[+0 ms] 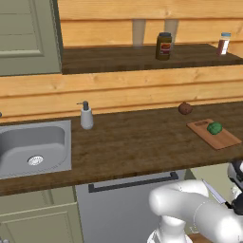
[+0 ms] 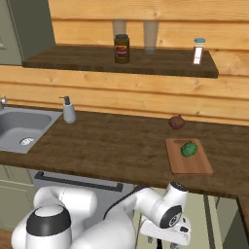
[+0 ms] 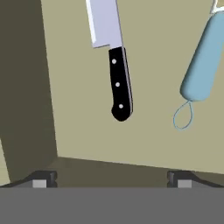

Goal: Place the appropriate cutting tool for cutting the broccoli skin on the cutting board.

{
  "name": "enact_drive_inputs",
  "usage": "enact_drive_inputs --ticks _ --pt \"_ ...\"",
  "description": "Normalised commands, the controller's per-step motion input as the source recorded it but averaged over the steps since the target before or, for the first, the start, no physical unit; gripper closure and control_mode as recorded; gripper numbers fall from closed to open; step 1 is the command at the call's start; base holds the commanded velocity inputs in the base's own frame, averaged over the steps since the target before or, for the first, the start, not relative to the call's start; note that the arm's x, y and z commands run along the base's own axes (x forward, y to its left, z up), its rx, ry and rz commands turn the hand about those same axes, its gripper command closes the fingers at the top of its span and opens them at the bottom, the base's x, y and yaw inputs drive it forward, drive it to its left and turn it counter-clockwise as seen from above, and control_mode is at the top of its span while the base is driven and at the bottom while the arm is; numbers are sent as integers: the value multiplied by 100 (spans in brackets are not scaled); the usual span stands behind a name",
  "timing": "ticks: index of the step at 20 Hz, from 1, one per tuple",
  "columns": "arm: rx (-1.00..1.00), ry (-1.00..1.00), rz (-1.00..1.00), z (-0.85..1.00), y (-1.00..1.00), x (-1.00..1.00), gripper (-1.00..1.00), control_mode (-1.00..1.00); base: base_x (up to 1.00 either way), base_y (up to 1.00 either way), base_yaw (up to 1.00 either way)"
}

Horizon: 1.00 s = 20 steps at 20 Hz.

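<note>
knife lying free, pale peeler well apart

knife 1 | bluish tool 1 | broccoli 1 | board 1 | shelf jars maybe 2

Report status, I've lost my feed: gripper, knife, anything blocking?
Gripper open, above the knife, not touching. Knife flat in drawer beside blue tool. Board holds broccoli. Nothing blocking.

The broccoli sits on the cutting board, on the dark counter. A brown lump lies just behind the board.
</note>
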Motion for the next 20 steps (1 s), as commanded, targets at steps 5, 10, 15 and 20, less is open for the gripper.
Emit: enact_drive_inputs --ticks 5,10,15,20 --pt "0 -11 7 -26 0 49 -100 -100 0 0 0" --pt "-4 3 2 -43 10 47 -100 -100 0 0 0" --pt "-2 5 3 -45 0 48 -100 -100 0 0 0" --pt "-2 5 4 -42 -1 22 -100 -100 0 0 0"
